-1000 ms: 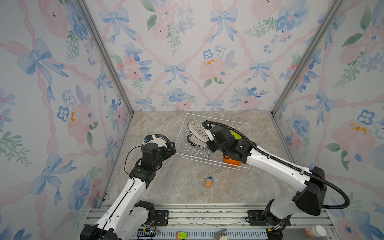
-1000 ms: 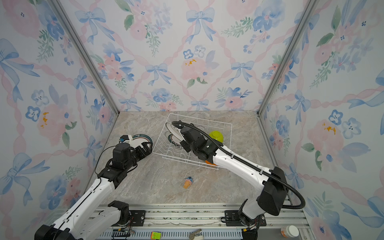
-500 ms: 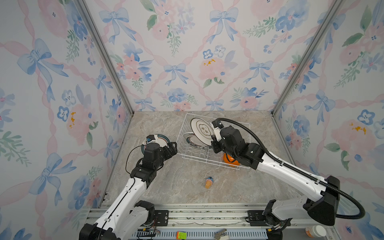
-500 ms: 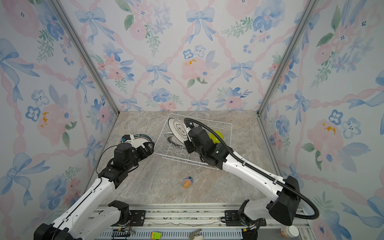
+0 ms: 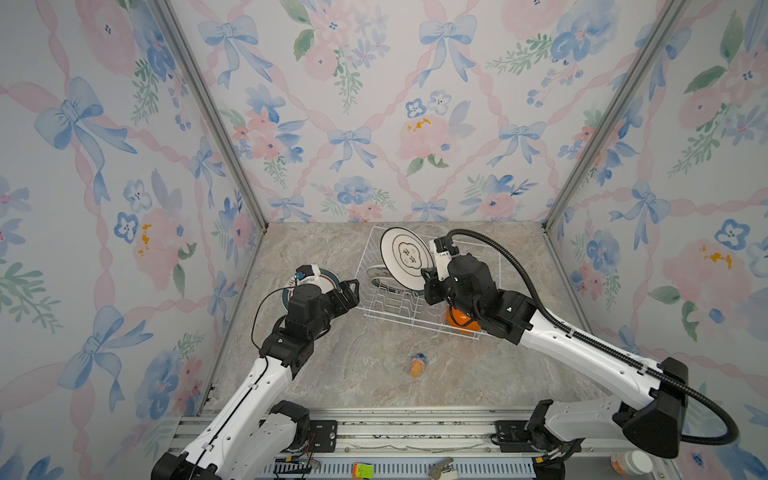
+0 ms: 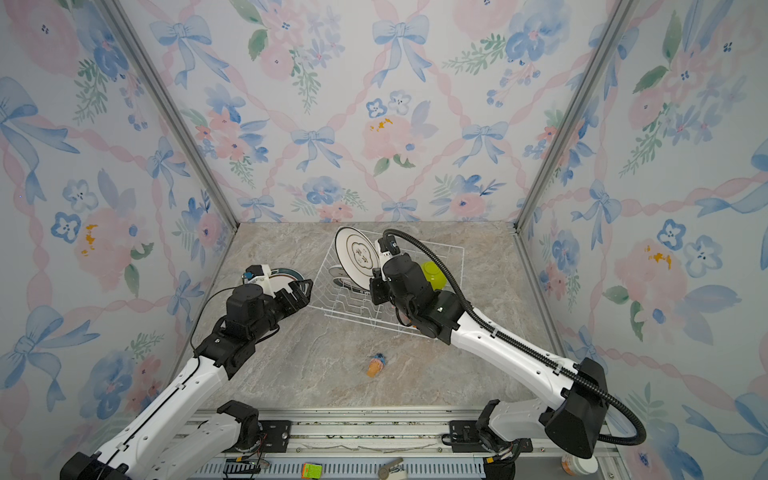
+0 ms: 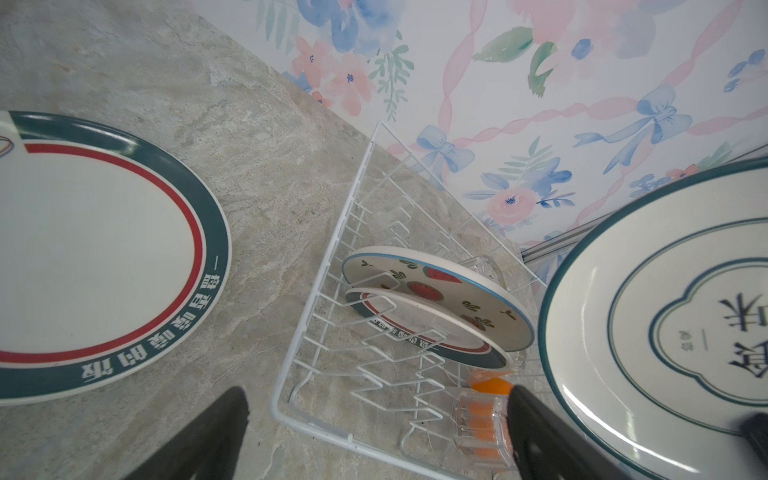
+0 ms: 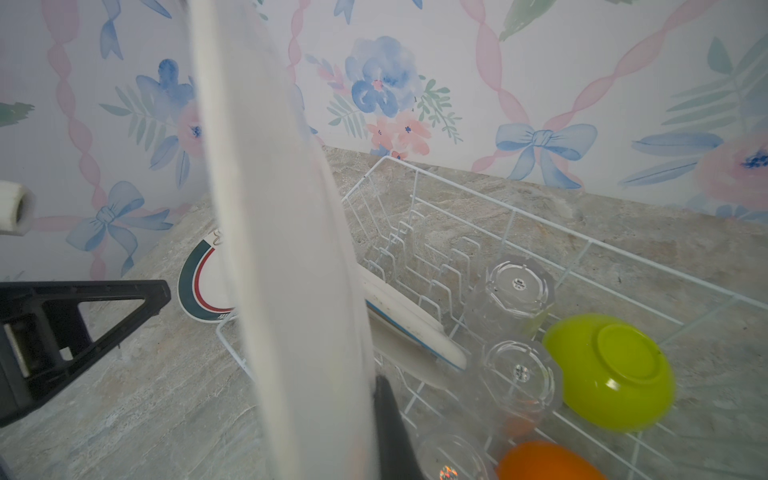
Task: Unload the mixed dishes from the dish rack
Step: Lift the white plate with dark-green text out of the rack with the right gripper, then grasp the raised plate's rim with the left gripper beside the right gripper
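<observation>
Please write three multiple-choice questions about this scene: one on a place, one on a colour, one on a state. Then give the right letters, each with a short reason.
1. Where does the small orange-and-blue toy lie?
A) on a plate
B) on the table, outside the dish rack
C) inside a bowl

2. What colour is the upturned bowl beside the clear glasses?
A) blue
B) lime-green
C) black

3. What state is the right gripper in?
A) open and empty
B) shut on a clear glass
C) shut on the emblem plate

Key:
1 B: the toy lies alone on the table, in front of the rack.
2 B: the lime-green bowl shows its base.
3 C: the plate is held by its edge above the rack.
</observation>
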Tool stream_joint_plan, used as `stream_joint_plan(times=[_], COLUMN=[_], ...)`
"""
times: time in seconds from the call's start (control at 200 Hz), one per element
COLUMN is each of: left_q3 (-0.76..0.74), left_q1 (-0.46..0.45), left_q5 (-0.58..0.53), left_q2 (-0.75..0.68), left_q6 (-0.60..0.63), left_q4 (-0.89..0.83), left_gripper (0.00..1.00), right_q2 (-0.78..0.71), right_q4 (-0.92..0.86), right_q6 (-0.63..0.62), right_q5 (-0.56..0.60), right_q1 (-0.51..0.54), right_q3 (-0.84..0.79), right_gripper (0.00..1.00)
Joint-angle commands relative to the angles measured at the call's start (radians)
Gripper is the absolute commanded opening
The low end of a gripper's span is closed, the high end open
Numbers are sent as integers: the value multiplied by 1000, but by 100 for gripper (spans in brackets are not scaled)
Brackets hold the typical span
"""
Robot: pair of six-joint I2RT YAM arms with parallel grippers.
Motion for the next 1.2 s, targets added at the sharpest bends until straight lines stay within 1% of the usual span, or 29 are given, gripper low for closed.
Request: stream_joint_plan(times=[0.0,0.085,0.215,0.315,0.445,0.51,0.59,0.775,0.9,1.09,1.19], left_q3=[43,67,101,166,184,183,192,284,331,343,344], left_q1=[-5,-6,-18,-49,-81,-88,-90,-89,-96,-96,-96], left_q5=[-6,2,50,38,4,-9,-15,55,75,82,118], left_q2=[-9,5,42,72,89,97,124,222,264,296,314], left_q6=[16,15,10,10,-3,-13,-17,12,36,47,42], left_q4=[25,29,66,75,119,169,222,272,287,348,398], left_gripper=[98,98,98,98,98,98,98,98,98,98,98], right_q2=[-36,-44,-63,-76,-67,-54,-38,16,51,92,102], right_q4=[70,79,98,129,198,258,347,420,461,534,541], right_q6=[46,69,112,167,297,386,449,470,490,548,563], right_q5=[-12,-42,-100,-156,-281,-346,-401,-442,-468,-521,-536], right_q1=[-16,-29,-51,-85,-167,-211,-241,-246,-248,-253,-244], right_q3=[19,18,8,-4,-11,-20,-35,-12,-2,5,9], right_gripper=[0,0,0,0,0,0,0,0,0,0,0])
